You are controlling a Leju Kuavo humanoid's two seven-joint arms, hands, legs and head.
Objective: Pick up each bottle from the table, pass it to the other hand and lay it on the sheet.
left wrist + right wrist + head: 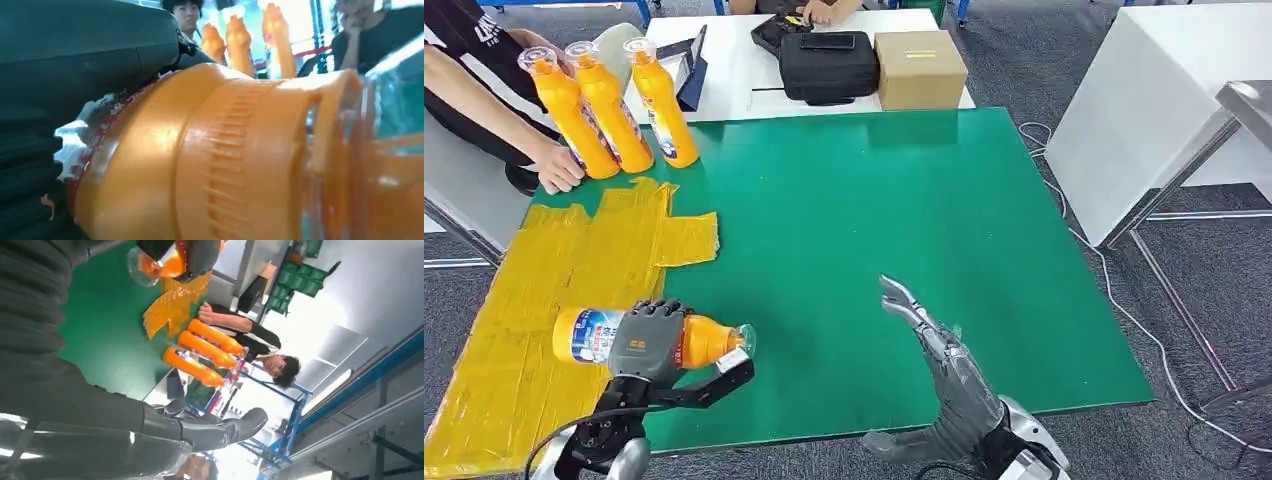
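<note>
You won't find any legible text here. The held bottle point(654, 338) at lower left carries a blue-and-white label, and the three standing bottles point(609, 110) at upper left bear labels too, all too small to read.

The left hand point(649, 342) covers the middle of the held bottle point(589, 335), hiding part of its label. In the left wrist view the bottle's clear cap point(395, 125) is blurred and cut by the edge. The person's hand is beside the far-left standing bottle's base point(589, 165).
</note>
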